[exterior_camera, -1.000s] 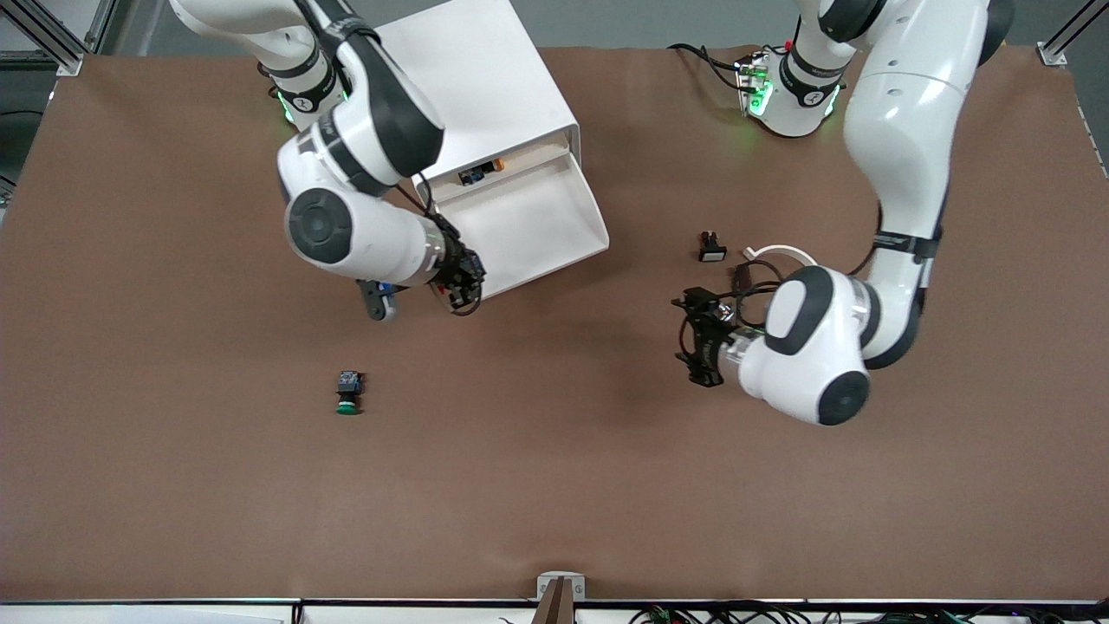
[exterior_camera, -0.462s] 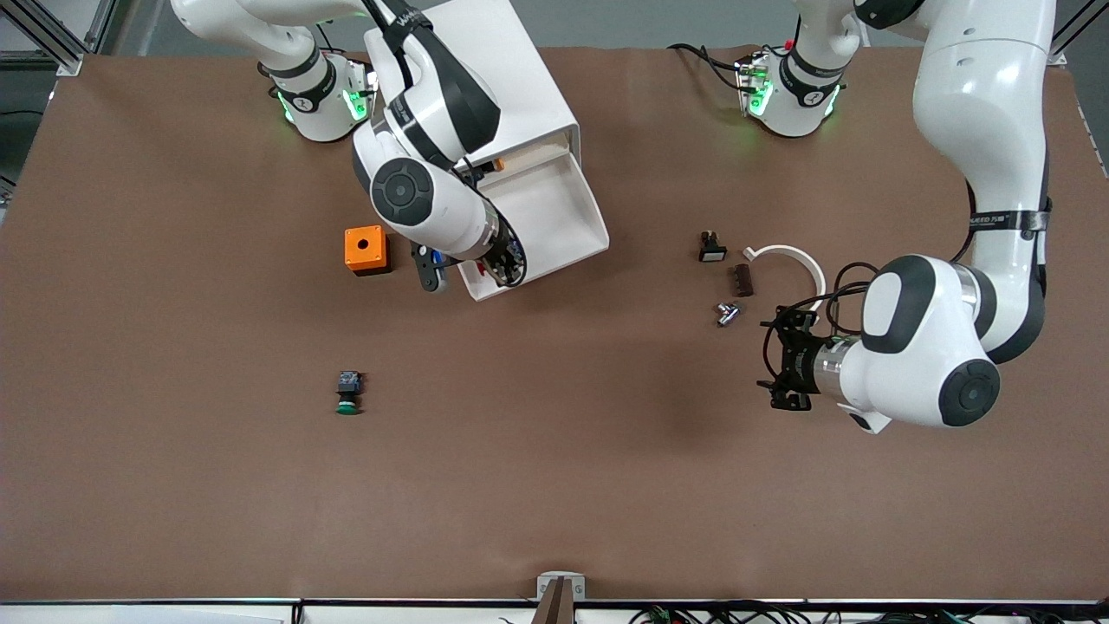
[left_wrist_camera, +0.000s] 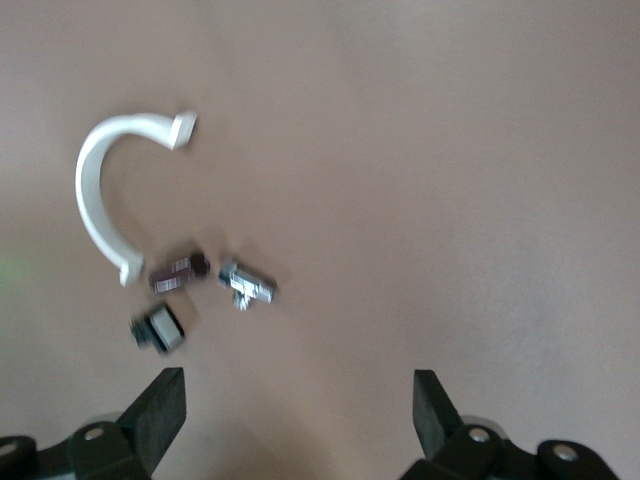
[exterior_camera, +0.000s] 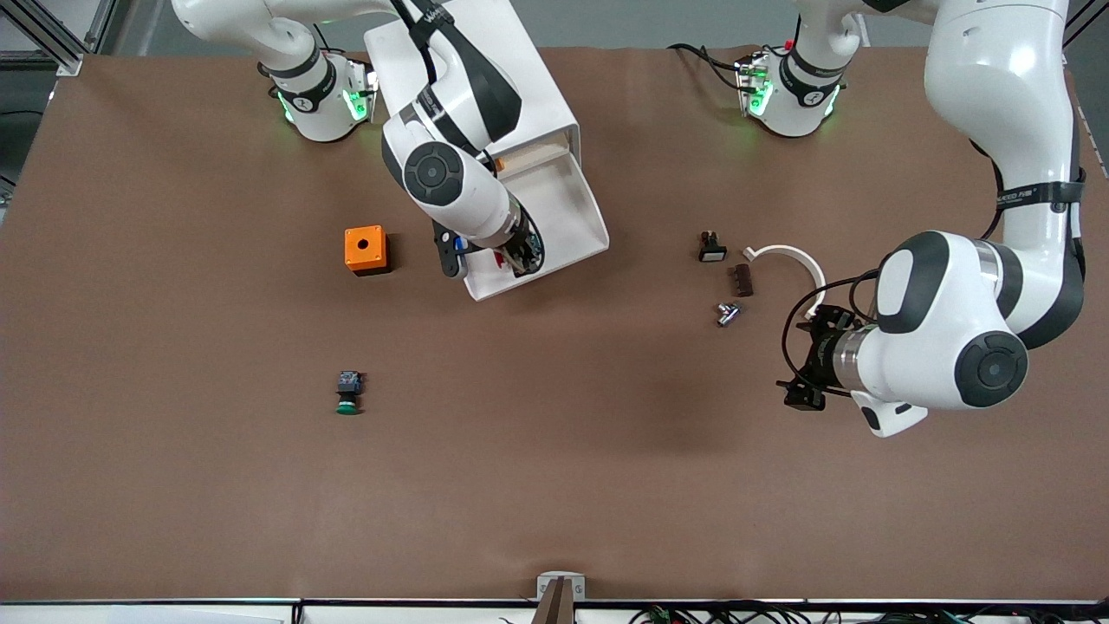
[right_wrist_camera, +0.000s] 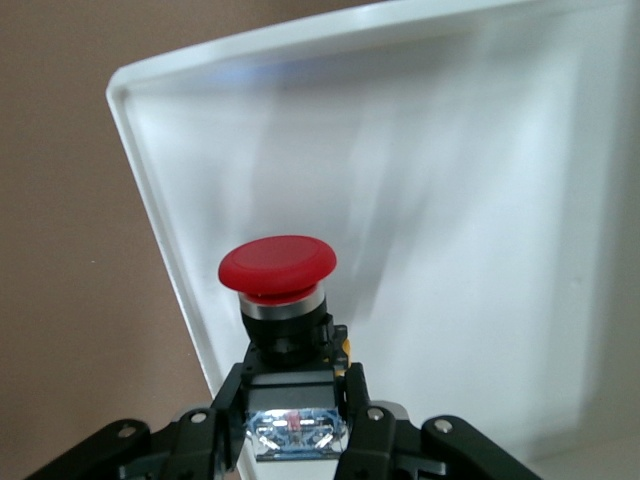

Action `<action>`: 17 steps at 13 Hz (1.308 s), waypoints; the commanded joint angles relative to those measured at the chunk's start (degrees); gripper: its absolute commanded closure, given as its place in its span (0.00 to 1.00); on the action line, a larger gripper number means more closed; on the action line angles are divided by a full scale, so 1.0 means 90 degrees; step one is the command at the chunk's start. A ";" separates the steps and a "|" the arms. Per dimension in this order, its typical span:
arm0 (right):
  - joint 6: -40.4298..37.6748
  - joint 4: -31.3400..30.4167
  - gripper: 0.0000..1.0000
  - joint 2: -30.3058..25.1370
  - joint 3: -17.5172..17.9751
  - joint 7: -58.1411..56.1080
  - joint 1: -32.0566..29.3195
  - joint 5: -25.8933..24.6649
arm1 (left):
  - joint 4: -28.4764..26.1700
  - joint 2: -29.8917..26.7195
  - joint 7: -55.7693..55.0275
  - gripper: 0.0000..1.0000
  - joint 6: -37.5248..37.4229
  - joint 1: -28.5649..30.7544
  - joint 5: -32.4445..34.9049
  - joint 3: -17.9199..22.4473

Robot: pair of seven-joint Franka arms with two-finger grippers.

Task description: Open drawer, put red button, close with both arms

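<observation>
The white drawer [exterior_camera: 567,212] stands pulled out of the white cabinet [exterior_camera: 468,69]. My right gripper [exterior_camera: 518,254] is over the drawer's front corner and is shut on the red button [right_wrist_camera: 277,266]. In the right wrist view the gripper [right_wrist_camera: 297,405] clamps the button's dark body, red cap up, above the drawer's floor just inside its rim [right_wrist_camera: 150,210]. My left gripper [exterior_camera: 801,374] is open and empty over bare table at the left arm's end, and it also shows in the left wrist view [left_wrist_camera: 297,400].
A green-capped button [exterior_camera: 347,394] lies nearer the front camera. An orange box [exterior_camera: 365,250] sits beside the drawer. A white curved piece [exterior_camera: 784,256], a small black switch [exterior_camera: 712,247], a dark block [exterior_camera: 742,279] and a silver part [exterior_camera: 728,313] lie by the left gripper.
The right gripper has carried the red button from beside the drawer's corner to over the drawer, uncovering the orange box. The left arm has drawn back toward its own end of the table.
</observation>
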 commanded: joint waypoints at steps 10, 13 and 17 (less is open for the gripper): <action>-0.1959 0.1498 0.00 -0.0396 0.0249 -0.3677 -0.2575 -0.0131 | -0.0731 -0.0085 0.2987 0.00 0.1344 -0.0679 0.0332 -0.0096; -0.3071 0.2153 0.00 -0.0357 0.0232 -0.6118 -0.3642 -0.0198 | -0.1055 0.0119 0.2978 0.00 0.2262 -0.1284 0.0322 -0.0096; -0.3602 0.2272 0.00 -0.0639 -0.0489 -0.8861 -0.3946 -0.1116 | -0.1036 0.0383 0.2939 0.00 0.2381 -0.1685 0.0215 -0.0329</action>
